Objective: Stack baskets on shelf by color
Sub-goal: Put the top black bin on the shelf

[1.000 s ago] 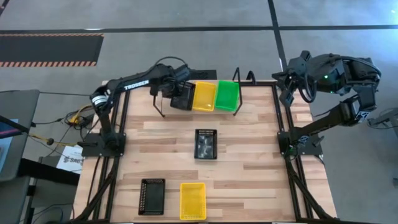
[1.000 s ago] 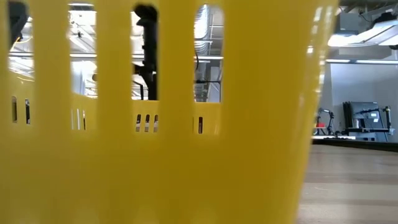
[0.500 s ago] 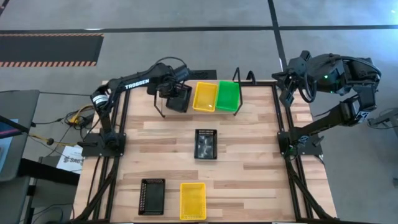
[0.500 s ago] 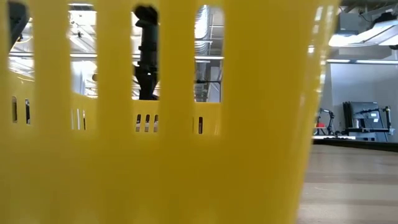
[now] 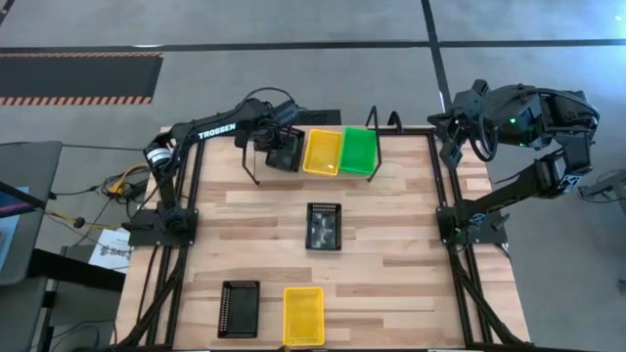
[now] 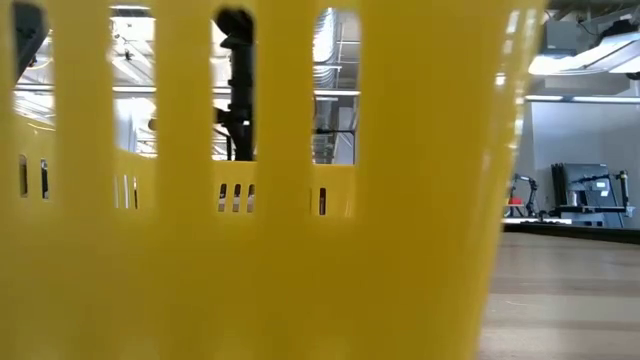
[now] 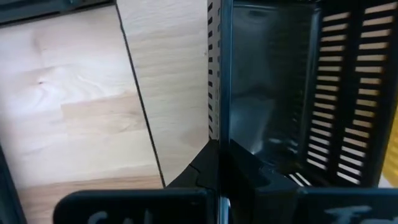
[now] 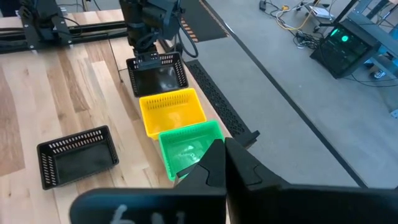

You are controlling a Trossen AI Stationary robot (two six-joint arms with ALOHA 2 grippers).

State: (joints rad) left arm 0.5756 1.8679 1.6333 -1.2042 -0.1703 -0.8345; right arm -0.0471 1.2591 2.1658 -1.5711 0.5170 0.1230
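Note:
On the shelf (image 5: pixel 375 117) at the table's far edge, a green basket (image 5: pixel 356 150) and a yellow basket (image 5: pixel 322 152) stand side by side. Left of them, at the shelf's left end, is a black basket (image 5: pixel 287 156) with my left gripper (image 5: pixel 277 140) shut on it; whether its bottom rests on the shelf does not show. Another black basket (image 5: pixel 324 226) lies mid-table. A third black one (image 5: pixel 239 308) and a yellow one (image 5: pixel 303 315) lie near the front edge. My right gripper (image 8: pixel 222 152) is shut, empty and raised beyond the table's right edge. My left gripper holds the black basket by the rim of its left side wall (image 7: pixel 217 118). One finger is inside the basket and one (image 7: pixel 194 177) outside. The fingers come from above, pointing steeply down. The basket hangs about level, close beside the yellow one.
The front yellow basket (image 6: pixel 250 200) stands right against the low camera and fills that view. The shelf's upright wire ends (image 5: pixel 250 161) flank the row of baskets. Bare wood (image 5: pixel 391 254) surrounds the black basket between the shelf and the front baskets.
My left gripper has drawn the black basket slightly toward the table's left and down, off the yellow basket's left edge. It now hangs squarer beside that basket.

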